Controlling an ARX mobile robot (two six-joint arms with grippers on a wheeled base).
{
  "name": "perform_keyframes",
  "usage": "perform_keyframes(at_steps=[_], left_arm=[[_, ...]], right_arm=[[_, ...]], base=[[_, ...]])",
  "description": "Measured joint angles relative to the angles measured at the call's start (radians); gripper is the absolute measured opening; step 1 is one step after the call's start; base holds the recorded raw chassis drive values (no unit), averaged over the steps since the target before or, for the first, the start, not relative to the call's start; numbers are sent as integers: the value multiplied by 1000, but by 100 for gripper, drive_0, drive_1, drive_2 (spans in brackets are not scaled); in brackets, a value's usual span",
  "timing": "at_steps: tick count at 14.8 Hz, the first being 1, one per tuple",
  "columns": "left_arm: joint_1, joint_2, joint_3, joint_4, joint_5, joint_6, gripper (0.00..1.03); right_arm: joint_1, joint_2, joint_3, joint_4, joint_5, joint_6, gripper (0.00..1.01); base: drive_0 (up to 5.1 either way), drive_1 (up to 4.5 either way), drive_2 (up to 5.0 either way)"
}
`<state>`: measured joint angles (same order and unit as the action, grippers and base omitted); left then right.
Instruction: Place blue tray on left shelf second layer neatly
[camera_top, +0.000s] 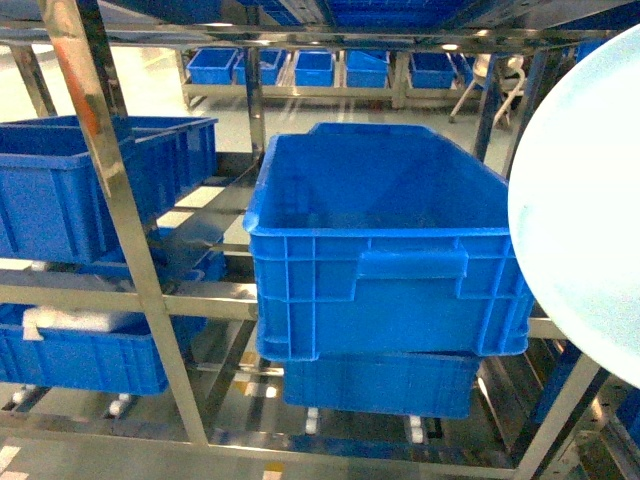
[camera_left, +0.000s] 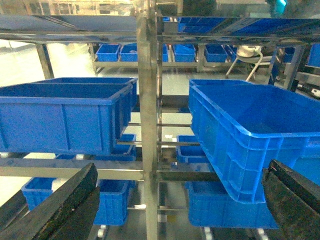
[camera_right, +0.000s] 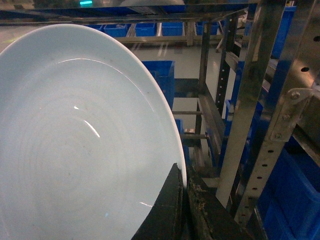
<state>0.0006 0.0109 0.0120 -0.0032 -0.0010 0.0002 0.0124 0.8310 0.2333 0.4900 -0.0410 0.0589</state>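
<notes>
The blue tray (camera_right: 75, 145), pale and round with faint rings, fills the left of the right wrist view, tilted up on edge. My right gripper (camera_right: 184, 176) is shut on its lower right rim, one finger on each face. In the head view the tray (camera_top: 585, 210) hangs at the far right, in front of the right-hand rack bay; neither gripper shows there. The left shelf (camera_top: 70, 290) is a steel rack left of the slanted post (camera_top: 125, 230), and a blue crate (camera_top: 60, 195) stands on its middle tier. My left gripper (camera_left: 181, 170) is open and empty, facing a rack post.
A large blue crate (camera_top: 385, 240) sits on the rack straight ahead, with another crate (camera_top: 380, 385) beneath it. More crates fill the lower left tier (camera_top: 80, 355) and the far racks. Perforated steel uprights (camera_right: 250, 100) stand close to the right of the tray.
</notes>
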Motion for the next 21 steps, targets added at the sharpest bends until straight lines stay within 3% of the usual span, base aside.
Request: perform_keyframes(at_steps=[7,11,12,15,16,18,21], left_arm=[[0,0,0,-5,0,0,98],[0,0,0,0,0,0,98],[0,0,0,0,0,0,98],[0,0,0,0,0,0,98],[0,0,0,0,0,0,98],[0,0,0,0,0,0,98],[0,0,0,0,0,0,98]], right_arm=[[0,8,0,-4,0,0,2],[0,5,0,0,0,0,2],[0,45,3,26,-18,25,2],[98,430,113,180,-15,269,2],[126,539,153,254,14,322,2],[193,766,264,319,88,382,2],[292,972,433,303,216,397,2]], base=[[4,438,-429],[0,0,0],[0,0,0],[0,0,0],[0,0,0],[0,0,0],[0,0,0]])
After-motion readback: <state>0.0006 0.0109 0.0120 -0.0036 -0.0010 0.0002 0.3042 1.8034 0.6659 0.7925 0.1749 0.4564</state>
